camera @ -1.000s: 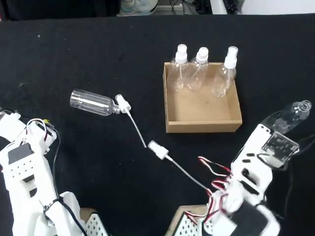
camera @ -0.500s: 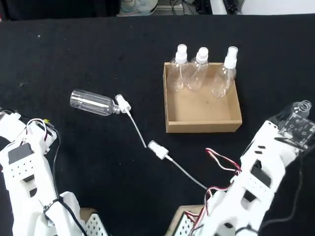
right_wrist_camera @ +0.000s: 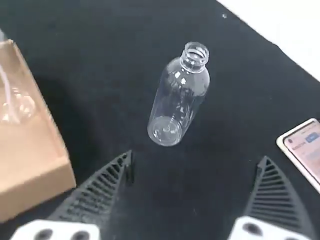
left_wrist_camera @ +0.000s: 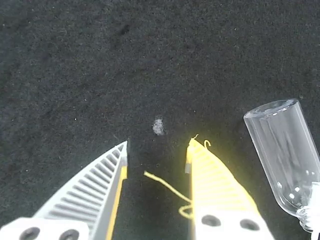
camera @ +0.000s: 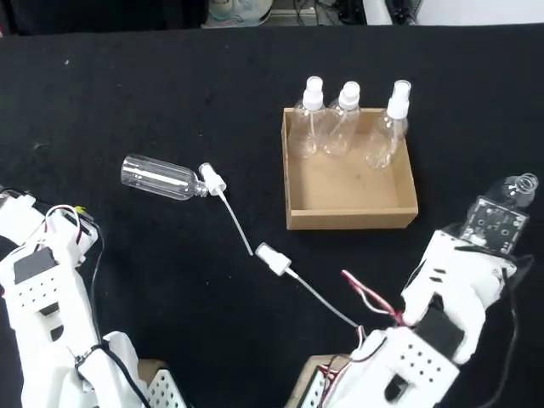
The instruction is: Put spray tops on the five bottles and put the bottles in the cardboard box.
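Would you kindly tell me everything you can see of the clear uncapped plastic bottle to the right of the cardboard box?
The clear uncapped plastic bottle is see-through and empty, with a round body, a rounded shoulder and an open threaded neck, and no spray top. It rests on the black table cover, apart from the cardboard box. Its base points toward the open right gripper and its neck points away. Nothing grips it. Whether it stands or lies is unclear.

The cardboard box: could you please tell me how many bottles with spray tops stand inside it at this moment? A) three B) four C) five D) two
A: three bottles with spray tops stand in a row along the far wall of the cardboard box.
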`<action>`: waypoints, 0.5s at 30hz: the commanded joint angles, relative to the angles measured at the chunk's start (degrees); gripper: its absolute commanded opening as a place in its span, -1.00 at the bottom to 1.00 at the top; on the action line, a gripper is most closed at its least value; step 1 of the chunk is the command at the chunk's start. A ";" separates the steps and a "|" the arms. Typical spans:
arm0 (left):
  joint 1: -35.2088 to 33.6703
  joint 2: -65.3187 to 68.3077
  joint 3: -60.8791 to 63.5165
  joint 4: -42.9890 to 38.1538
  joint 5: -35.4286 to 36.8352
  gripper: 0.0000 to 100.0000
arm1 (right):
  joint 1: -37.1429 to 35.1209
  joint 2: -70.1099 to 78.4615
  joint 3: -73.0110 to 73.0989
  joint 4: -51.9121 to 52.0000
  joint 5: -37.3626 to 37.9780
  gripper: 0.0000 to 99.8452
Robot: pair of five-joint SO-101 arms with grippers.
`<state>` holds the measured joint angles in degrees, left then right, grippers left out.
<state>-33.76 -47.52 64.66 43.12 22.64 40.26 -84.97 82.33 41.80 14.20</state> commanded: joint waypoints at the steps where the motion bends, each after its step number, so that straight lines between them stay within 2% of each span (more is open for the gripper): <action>1: 3.12 -0.97 -3.03 -0.53 0.18 -0.62 | -3.43 -5.58 -4.79 6.33 2.73 -0.42; 6: 3.56 -0.79 -3.03 -0.53 0.18 -0.62 | -2.73 -5.85 -6.64 6.15 3.08 -0.48; 12: 3.74 -0.79 -3.03 -0.53 0.18 -0.62 | -2.55 -5.23 -6.20 0.18 3.34 -0.38; 15: 3.74 -0.79 -3.03 -0.53 0.18 -0.62 | -0.53 -2.24 -4.62 -7.38 3.43 -0.38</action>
<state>-31.03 -47.52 64.66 43.12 22.64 37.89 -89.71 78.99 41.80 17.19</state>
